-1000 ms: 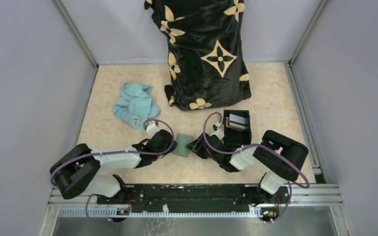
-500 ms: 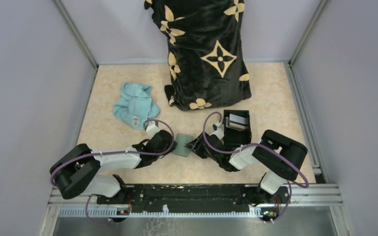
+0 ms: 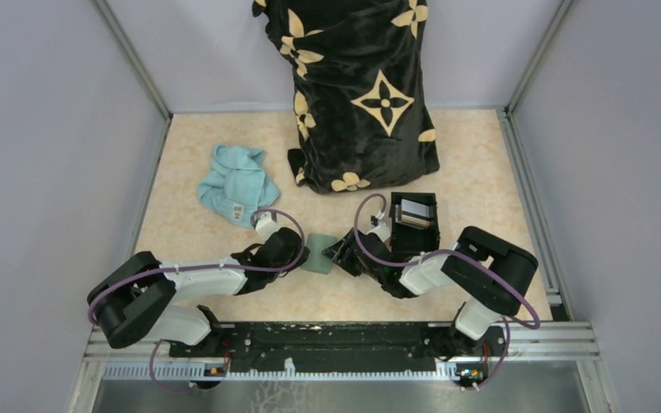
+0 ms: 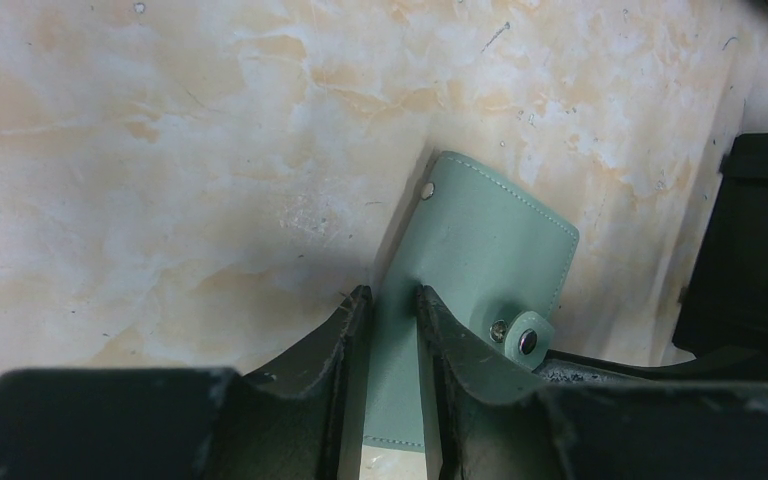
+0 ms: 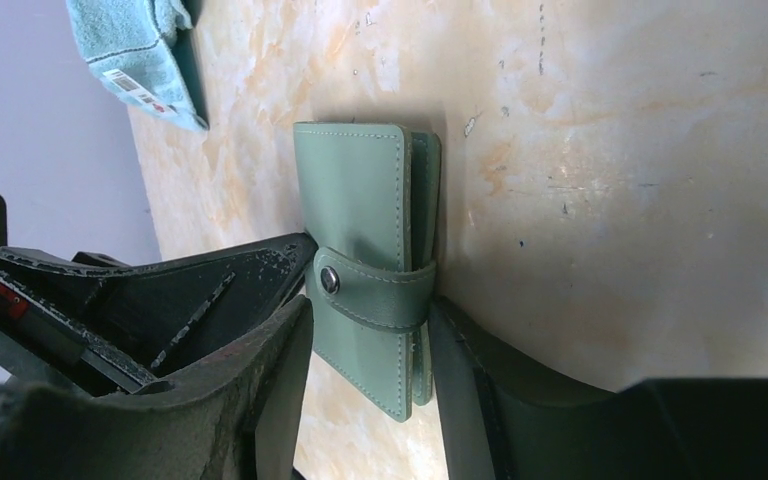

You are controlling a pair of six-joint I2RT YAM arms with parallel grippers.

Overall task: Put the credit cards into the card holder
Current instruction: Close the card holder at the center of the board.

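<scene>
I see the holder on the bench at the near middle, folded, with its strap unsnapped. It sits between my two claws.

The left claw is clamped on one edge of the holder, its two fingers pressed to either face. The right claw straddles the opposite end at the strap, with a finger close on each side. I cannot tell whether those fingers squeeze it or only flank it.

The cards sit in the black box just right of the right claw, a pale face up. A blue cloth lies well off to the far left.
</scene>
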